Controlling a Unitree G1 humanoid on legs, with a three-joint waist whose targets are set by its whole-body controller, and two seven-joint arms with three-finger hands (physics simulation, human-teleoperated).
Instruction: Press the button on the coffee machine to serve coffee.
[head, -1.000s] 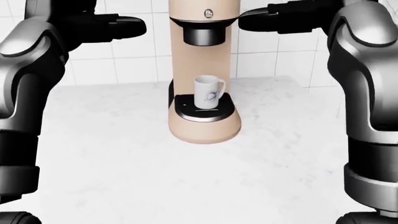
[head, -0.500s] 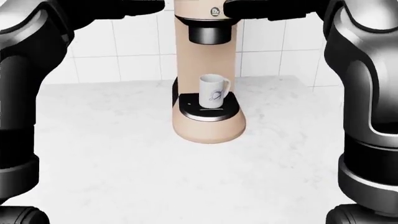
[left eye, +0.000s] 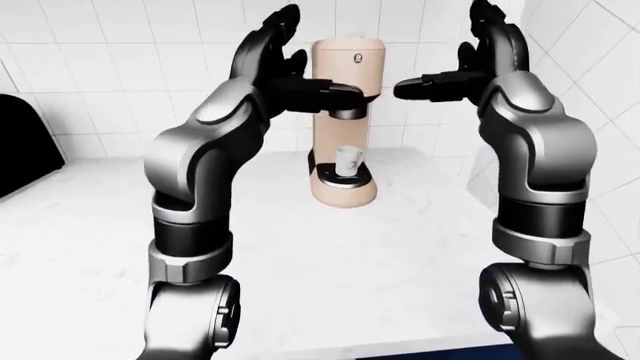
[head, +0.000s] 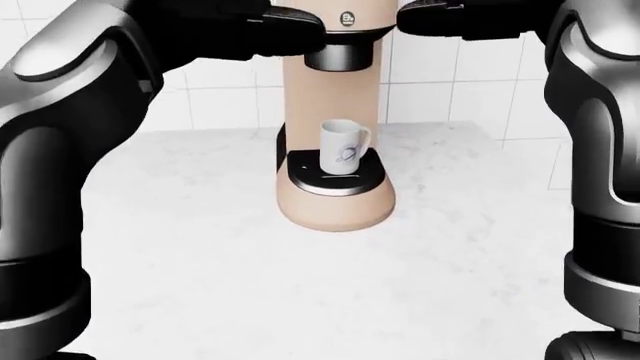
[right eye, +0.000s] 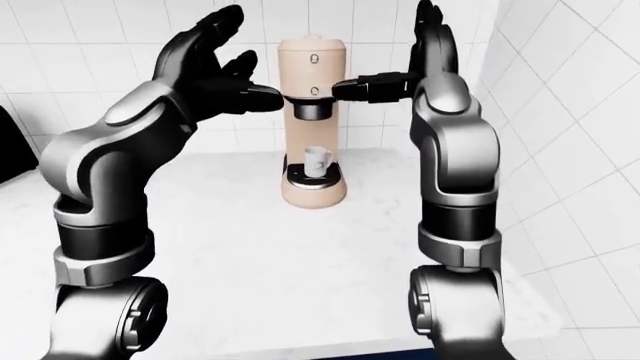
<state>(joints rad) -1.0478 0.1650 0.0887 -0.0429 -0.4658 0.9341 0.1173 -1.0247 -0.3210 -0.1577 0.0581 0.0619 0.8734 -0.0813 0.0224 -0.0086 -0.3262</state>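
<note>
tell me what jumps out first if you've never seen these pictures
A tall beige coffee machine stands mid-counter against white tiles, a white mug on its drip tray. Two dark, open hands, left hand and right hand, are raised on either side of its top.

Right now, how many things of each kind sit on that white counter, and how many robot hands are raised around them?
Coffee machine: 1
Mug: 1
Black appliance at the left edge of the left-eye view: 1
Robot hands: 2, the left robot hand and the right robot hand, both open
Total: 5
</note>
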